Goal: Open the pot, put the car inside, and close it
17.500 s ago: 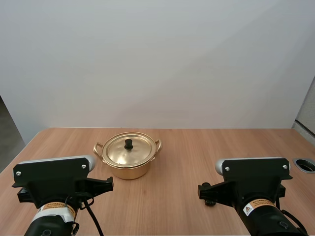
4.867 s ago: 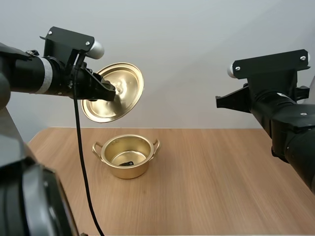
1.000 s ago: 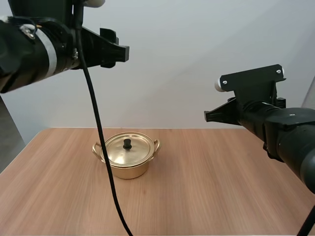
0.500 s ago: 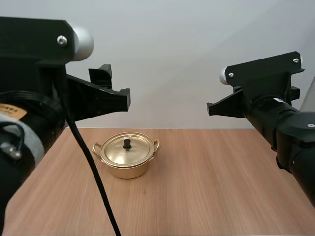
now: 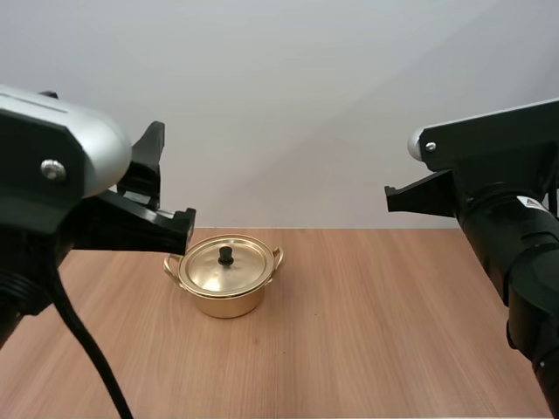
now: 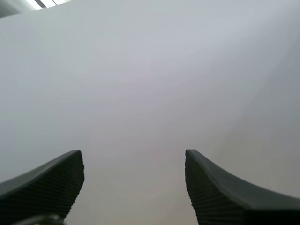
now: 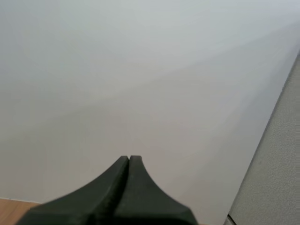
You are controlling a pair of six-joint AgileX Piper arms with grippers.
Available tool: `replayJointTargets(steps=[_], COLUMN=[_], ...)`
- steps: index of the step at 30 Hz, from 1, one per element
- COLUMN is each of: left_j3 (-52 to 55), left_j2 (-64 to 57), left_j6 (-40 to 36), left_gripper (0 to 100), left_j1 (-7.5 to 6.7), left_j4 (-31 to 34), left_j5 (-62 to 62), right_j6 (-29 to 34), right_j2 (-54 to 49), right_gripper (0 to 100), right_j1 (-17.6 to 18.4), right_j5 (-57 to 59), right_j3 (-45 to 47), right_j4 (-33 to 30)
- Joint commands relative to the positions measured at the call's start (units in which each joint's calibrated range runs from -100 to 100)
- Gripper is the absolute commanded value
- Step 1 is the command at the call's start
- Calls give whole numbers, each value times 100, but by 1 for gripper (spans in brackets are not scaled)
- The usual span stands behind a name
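A gold pot (image 5: 225,292) with two side handles stands on the wooden table (image 5: 367,332), left of centre. Its gold lid (image 5: 229,266) with a black knob (image 5: 226,255) sits flat on it, hiding the inside. My left arm (image 5: 61,192) is raised at the near left, above and short of the pot. My left gripper (image 6: 133,159) is open, its ribbed fingers (image 6: 51,187) wide apart with nothing between them, facing a plain wall. My right arm (image 5: 498,209) is raised at the right, well away from the pot. My right gripper (image 7: 129,161) is shut into one dark wedge, holding nothing.
Bare wood spreads around the pot on every side. A pale wall rises behind the table's far edge. A grey panel edge (image 7: 276,154) stands beside the right gripper.
My left arm has drawn back toward the camera and risen higher. The right arm has shifted slightly right and nearer. The pot and its lid have not moved.
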Motion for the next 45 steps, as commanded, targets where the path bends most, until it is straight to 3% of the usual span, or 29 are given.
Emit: replayJointTargets(steps=[1, 3, 6, 13, 16, 20, 27, 31, 40, 41, 42, 45], left_j3=[358, 835, 1576, 3173, 3635, 4077, 4426, 4482, 4482, 4482, 4482, 4482], left_j2=[0, 0, 0, 0, 0, 0, 0, 0, 0, 0, 0, 0], left_j6=[-1461, -1683, -1723, -1750, -1750, -2135, -2653, -2653, -2662, -2662, -2662, -2650], left_gripper=[100, 100, 100, 100, 100, 100, 100, 100, 100, 97, 84, 33], left_j1=[-280, -388, -406, -248, -175, -45, 185, 305, 410, 410, 410, 410], left_j4=[1894, 2120, 2125, 2184, 2072, 1982, 1982, 1982, 2004, 2004, 2004, 1992], left_j5=[-100, -413, -1311, -2645, -2681, -2664, -1684, -1846, -1846, -1846, -1846, -1846], right_j6=[6, 19, 19, 295, 932, 1205, 1203, 1167, 1178, 1186, 1201, 1201], right_j2=[-80, -122, -140, -114, -6, 197, 458, 458, 447, 447, 447, 447], right_gripper=[0, 0, 0, 0, 0, 0, 0, 0, 0, 0, 0, 0], right_j1=[-210, -313, -354, -354, -354, -354, -354, -354, -354, -354, -354, -354], right_j5=[691, 1236, 1886, 2283, 2256, 2256, 2235, 1924, 1494, 1508, 1508, 1513], right_j3=[31, 44, 44, 119, 134, 134, 522, 930, 1254, 1297, 1347, 1566], right_j4=[46, 85, 75, 75, -52, -336, -898, -1022, -975, -898, -864, -741])
